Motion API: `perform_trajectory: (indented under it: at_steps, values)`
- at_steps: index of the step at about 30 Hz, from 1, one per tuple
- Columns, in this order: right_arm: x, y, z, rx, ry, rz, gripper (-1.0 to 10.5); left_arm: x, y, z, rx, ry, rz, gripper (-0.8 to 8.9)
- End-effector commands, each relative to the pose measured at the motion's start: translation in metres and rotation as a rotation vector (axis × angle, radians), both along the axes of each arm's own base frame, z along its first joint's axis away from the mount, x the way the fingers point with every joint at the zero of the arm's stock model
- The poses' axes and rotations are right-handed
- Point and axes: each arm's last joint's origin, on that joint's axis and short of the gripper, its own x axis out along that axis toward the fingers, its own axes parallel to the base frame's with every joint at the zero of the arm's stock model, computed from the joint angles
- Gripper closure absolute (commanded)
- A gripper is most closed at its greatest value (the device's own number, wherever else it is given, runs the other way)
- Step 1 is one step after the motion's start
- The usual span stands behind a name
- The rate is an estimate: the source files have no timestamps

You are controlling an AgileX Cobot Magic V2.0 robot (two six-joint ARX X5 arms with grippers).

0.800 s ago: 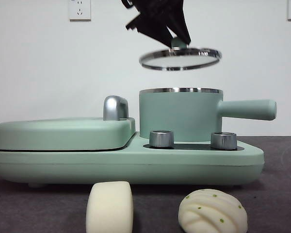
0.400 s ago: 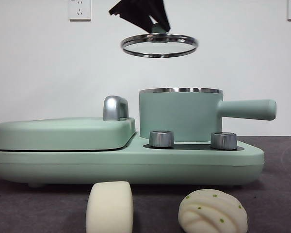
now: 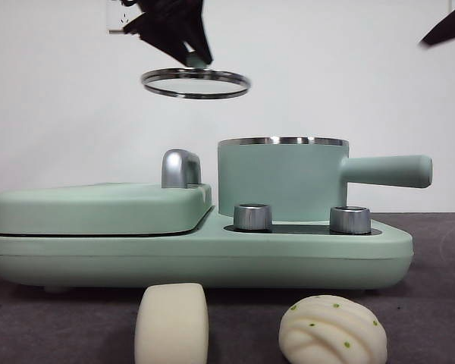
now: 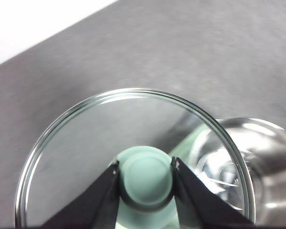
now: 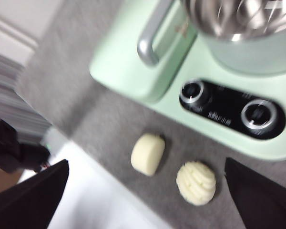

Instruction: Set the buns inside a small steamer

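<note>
We take it the left gripper (image 4: 145, 167) pinches the lid (image 3: 196, 83) by its knob (image 4: 145, 181), high over the griddle (image 3: 98, 208), to leave the steamer (image 3: 282, 178) open. The right gripper (image 5: 143, 191), spread wide, hangs above both buns (image 3: 171, 324) (image 3: 332, 331), which lie on the dark grey table (image 3: 440, 303) before a white wall (image 3: 61, 114).

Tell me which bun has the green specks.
The pleated bun, the one below the steamer's knobs. The other bun is a smooth plain cylinder with no specks, below the flat griddle lid.
</note>
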Motion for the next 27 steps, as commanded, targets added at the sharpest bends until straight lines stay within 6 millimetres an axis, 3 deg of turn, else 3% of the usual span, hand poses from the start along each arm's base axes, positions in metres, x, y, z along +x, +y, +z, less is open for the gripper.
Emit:
perform_trajectory:
  at_steps: [1,10,16,21,27]
  values:
    - [0.004,0.027,-0.006,-0.041,0.071,0.013,4.3,0.001,0.008,0.017,-0.022,-0.077,0.009,7.89]
    - [0.011,0.107,-0.042,-0.219,0.188,0.111,4.3,0.013,0.04,0.018,-0.022,-0.083,0.092,7.89]
    - [0.016,0.15,-0.061,-0.329,0.208,0.141,4.4,0.017,0.052,0.018,-0.021,-0.085,0.122,7.89]
    - [0.018,0.175,-0.081,-0.399,0.246,0.177,4.6,0.018,0.057,0.018,-0.02,-0.084,0.132,7.89]
    - [0.016,0.188,-0.108,-0.482,0.292,0.2,4.7,0.019,0.058,0.018,-0.02,-0.085,0.137,7.89]
